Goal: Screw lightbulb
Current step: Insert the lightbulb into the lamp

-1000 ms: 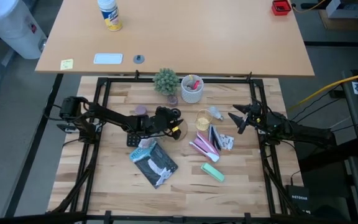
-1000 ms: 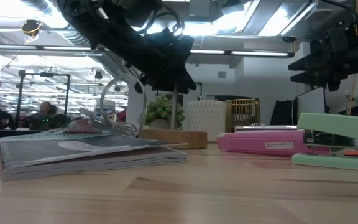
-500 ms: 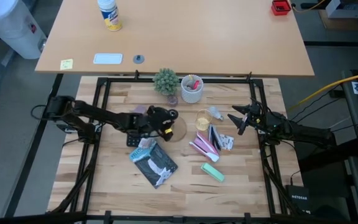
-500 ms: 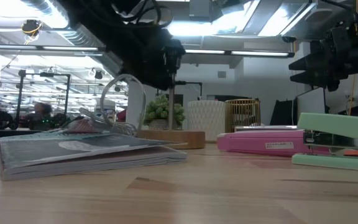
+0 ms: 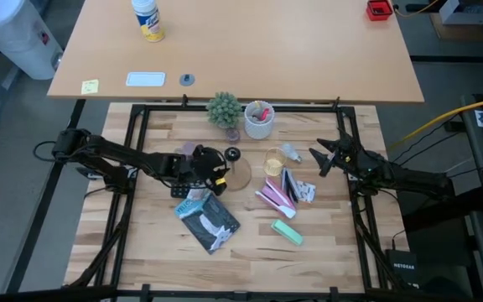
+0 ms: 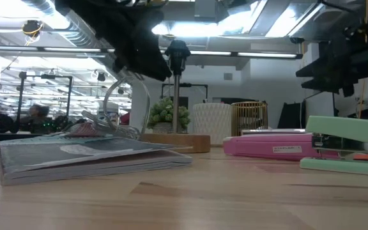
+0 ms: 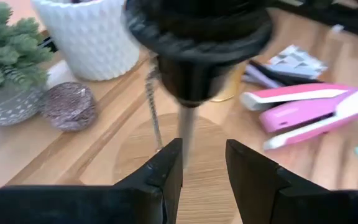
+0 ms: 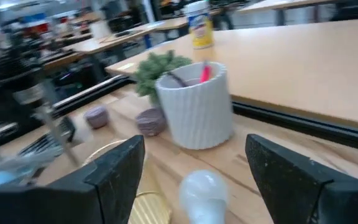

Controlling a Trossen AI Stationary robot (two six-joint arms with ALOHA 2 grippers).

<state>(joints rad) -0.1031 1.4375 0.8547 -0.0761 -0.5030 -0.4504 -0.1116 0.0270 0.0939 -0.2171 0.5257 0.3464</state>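
Trouble I'd watch for: the right gripper (image 8: 194, 171), spread wide and empty, nudging the lightbulb (image 8: 202, 190) so it rolls (it lies loose, low centre of the right wrist view). Left gripper (image 7: 202, 169), parted and holding nothing, sits beside the lamp stand (image 7: 187, 127), mid-frame.

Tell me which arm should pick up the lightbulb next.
Right, probably. The right end effector is open and faces the lightbulb, lying just ahead of it. The left end effector sits open by the lamp stand, farther from the bulb.
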